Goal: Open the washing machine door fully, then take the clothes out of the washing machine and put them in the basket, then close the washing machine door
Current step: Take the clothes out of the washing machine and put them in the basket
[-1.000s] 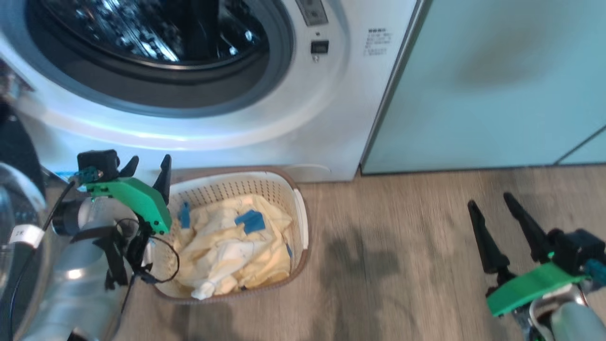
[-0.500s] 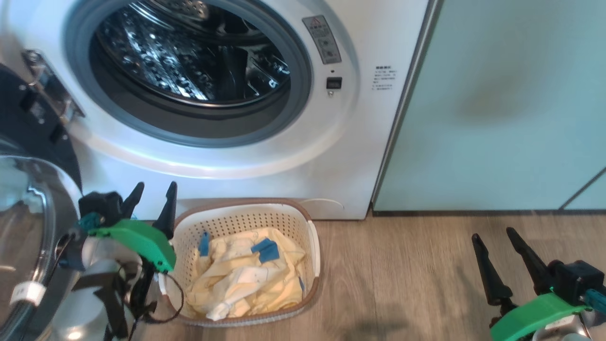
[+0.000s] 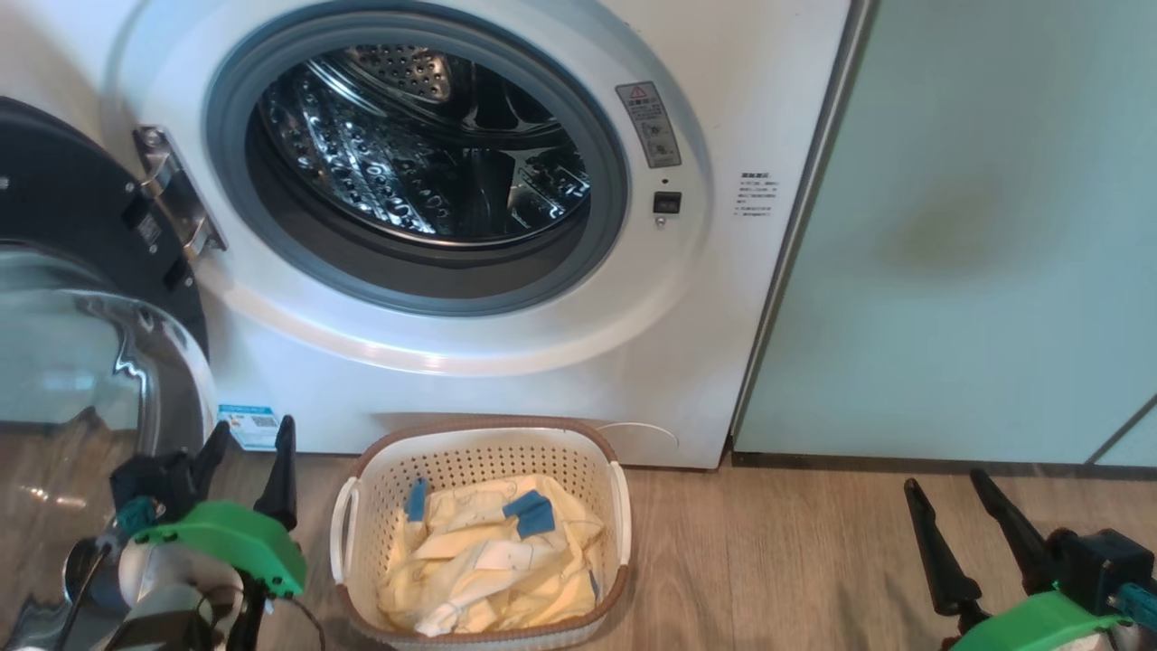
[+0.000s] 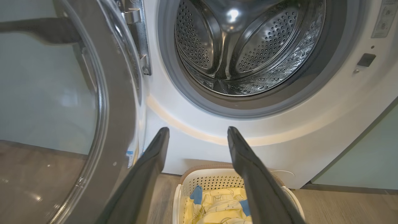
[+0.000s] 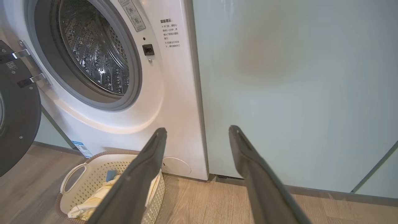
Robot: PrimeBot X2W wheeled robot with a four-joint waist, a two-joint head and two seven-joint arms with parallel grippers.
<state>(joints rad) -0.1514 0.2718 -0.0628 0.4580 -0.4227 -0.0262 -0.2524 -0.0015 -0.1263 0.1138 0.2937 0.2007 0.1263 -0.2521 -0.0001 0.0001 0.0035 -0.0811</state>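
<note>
Head view: you have the washing machine [image 3: 506, 362] straight ahead with the washing machine door [image 3: 81, 208] swung out to the left on its hinge, black ring above and glass bowl bulging below. The drum [image 3: 425, 154] reads as bare steel; no fabric visible in it. The basket [image 3: 479, 425] stands on the wood floor [image 3: 768, 561] just in front of the machine's base, under the opening, and the clothes [image 3: 488, 570] lie heaped inside it. The left gripper [image 3: 255, 427] sits low at the left between the door glass and the basket's near handle, fingers spread, nothing held. The right gripper [image 3: 945, 481] sits low at the right, well apart from the basket and in front of the pale green cabinet [image 3: 976, 226], also spread and empty. Left wrist view: the parted fingers frame the white front panel below the seal, the door's edge close on the left, the basket and yellow fabric just beneath. Right wrist view: parted fingers again, aimed at the seam between machine and cabinet, the basket down to the left. Judgement: unloading looks done, so closing the door is what is left. Risks for you: the left arm stands inside the door's swing, so it could be pinched or its cables snagged; a push on the curved glass could slide off; a soft push may not latch; a low sweep of the left fingers could knock the basket's handle
</note>
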